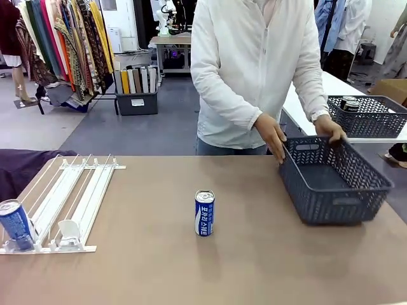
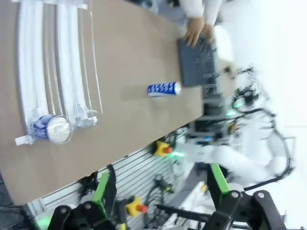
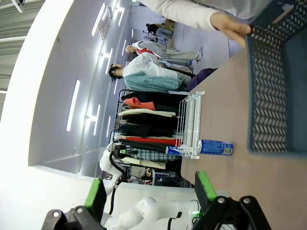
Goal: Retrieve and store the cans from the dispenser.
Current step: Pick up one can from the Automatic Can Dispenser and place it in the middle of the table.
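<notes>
Front view: a blue can is standing upright on the counter in the centre of the frame, touching nothing. The dispenser is lying flat along the left side. A second blue can is sitting in it at the left end of the front lip, in the lower left corner. A dark grey basket is sitting on the right side of the counter. The person's hands are gripping its far rim, one near each far corner. Another basket is sitting on a white table behind, upper right, with dark cans showing in it.

Left wrist view: my left hand is hanging well above the counter with its green-padded fingers spread wide, holding nothing. The dispenser is running down the upper left of the frame. The second blue can is showing its silver top at the dispenser's end, left middle. The blue can is showing sideways mid-frame. The dark grey basket is up and right of it, with the person's hands on it.

Right wrist view: my right hand is gaping wide at the bottom edge, carrying nothing. The dark grey basket is sitting in the upper right, with one of the person's hands on its rim at the top. The dispenser is showing mid-frame with a blue can just beside its end, lower middle. I cannot tell which of the two cans it is.
</notes>
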Tool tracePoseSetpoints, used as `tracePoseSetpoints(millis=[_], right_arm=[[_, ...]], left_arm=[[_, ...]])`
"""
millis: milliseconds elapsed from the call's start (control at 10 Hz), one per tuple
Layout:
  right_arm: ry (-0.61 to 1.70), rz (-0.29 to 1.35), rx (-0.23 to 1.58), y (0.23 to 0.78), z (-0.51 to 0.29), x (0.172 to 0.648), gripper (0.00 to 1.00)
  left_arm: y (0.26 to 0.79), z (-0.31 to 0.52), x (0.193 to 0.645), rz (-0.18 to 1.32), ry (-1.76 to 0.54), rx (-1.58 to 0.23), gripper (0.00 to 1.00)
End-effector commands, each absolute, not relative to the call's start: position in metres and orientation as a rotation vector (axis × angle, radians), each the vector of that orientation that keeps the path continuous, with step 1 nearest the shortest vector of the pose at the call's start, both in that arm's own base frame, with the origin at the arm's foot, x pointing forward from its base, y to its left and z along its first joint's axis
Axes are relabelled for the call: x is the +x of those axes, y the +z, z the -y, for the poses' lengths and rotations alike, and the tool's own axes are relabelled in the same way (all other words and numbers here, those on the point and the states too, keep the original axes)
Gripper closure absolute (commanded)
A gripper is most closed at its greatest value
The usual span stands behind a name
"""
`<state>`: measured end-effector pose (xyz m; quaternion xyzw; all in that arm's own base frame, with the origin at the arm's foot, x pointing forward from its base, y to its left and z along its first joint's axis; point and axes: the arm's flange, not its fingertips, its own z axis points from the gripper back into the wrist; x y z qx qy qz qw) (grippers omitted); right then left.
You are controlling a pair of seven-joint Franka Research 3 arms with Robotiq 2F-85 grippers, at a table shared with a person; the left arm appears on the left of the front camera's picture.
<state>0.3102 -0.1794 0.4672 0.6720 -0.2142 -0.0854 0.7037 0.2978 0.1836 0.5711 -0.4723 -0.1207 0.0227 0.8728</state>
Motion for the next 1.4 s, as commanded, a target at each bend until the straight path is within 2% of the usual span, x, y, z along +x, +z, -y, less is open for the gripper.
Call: tracePoseSetpoints(millis=[0,100,200,300,1100,1200,1300], right_arm=[[-0.163,0.486,1.482,0.468,0.180,0.310,0.00],[-0.163,0.486,1.482,0.468,0.180,0.310,0.00],[-0.163,0.486,1.482,0.468,0.180,0.310,0.00],[-0.163,0.486,1.482,0.468,0.180,0.310,0.00],[-0.163,0.486,1.482,0.468,0.180,0.310,0.00],[-0.163,0.486,1.482,0.468,0.180,0.310,0.00],[-0.163,0.486,1.482,0.468,0.180,0.310,0.00]], left_arm=[[0.549,-0.228,0.308,0.289,0.141,-1.183,0.00],[0.531,-0.241,0.300,0.311,0.127,-1.232,0.00],[0.521,-0.238,0.296,0.290,0.122,-1.142,0.00],[0.537,-0.243,0.286,0.296,0.166,-1.162,0.00],[0.537,-0.243,0.286,0.296,0.166,-1.162,0.00],[0.534,-0.244,0.286,0.291,0.164,-1.139,0.00],[0.538,-0.218,0.291,0.268,0.129,-0.972,0.00]])
